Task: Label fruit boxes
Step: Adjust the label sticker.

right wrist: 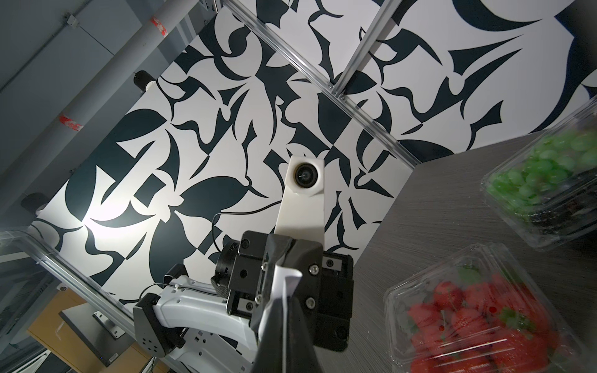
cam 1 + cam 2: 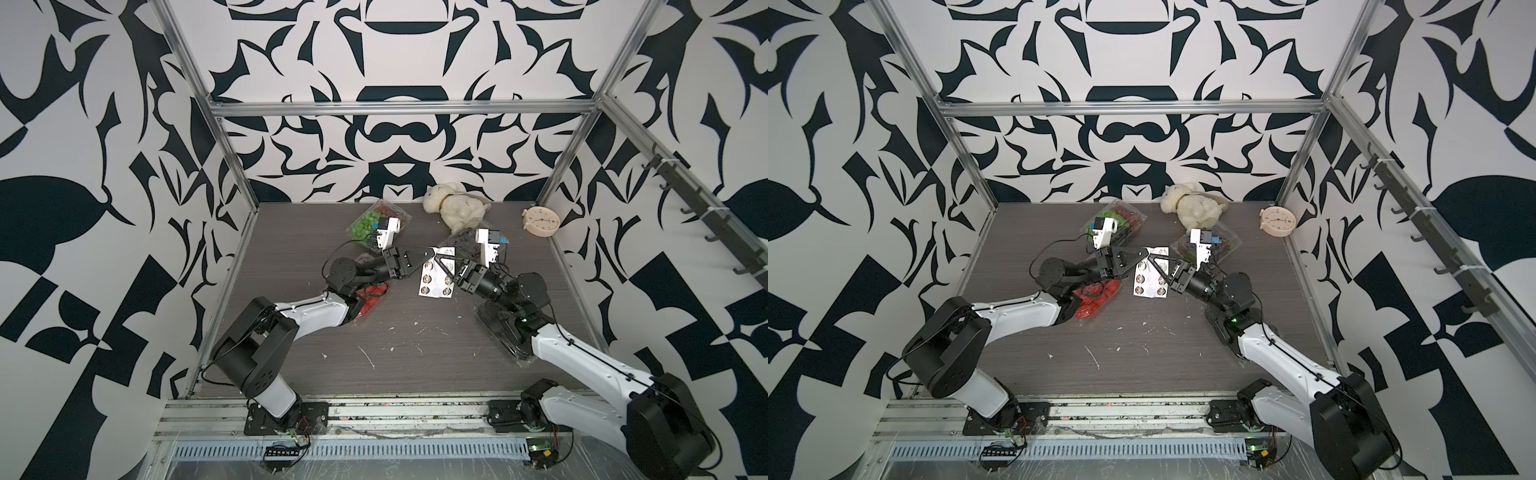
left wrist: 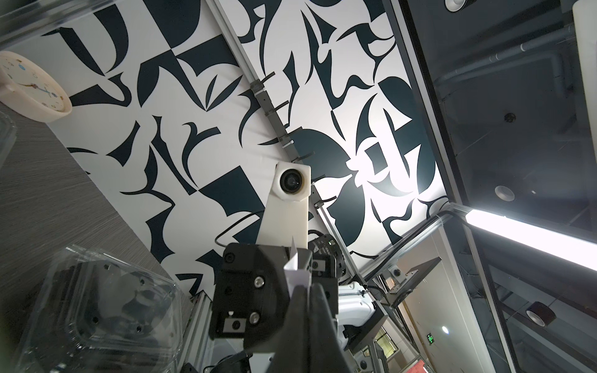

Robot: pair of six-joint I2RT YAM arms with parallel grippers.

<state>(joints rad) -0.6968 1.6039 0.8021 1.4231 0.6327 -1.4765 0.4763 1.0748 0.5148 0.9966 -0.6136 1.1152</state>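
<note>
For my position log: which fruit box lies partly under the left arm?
The strawberry box, the only one with red fruit, showing beneath the left arm. The dark-fruit box lies under the right arm instead.

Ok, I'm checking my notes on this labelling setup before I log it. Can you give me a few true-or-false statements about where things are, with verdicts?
1. The left gripper and the right gripper are both shut on the sticker sheet. True.
2. The clock stands by the arm bases. False: it is at the far right corner of the table.
3. The strawberry box lies partly under the left arm. True.
4. The plush toy sits inside a box. False: it lies on the table by the back wall.
</note>
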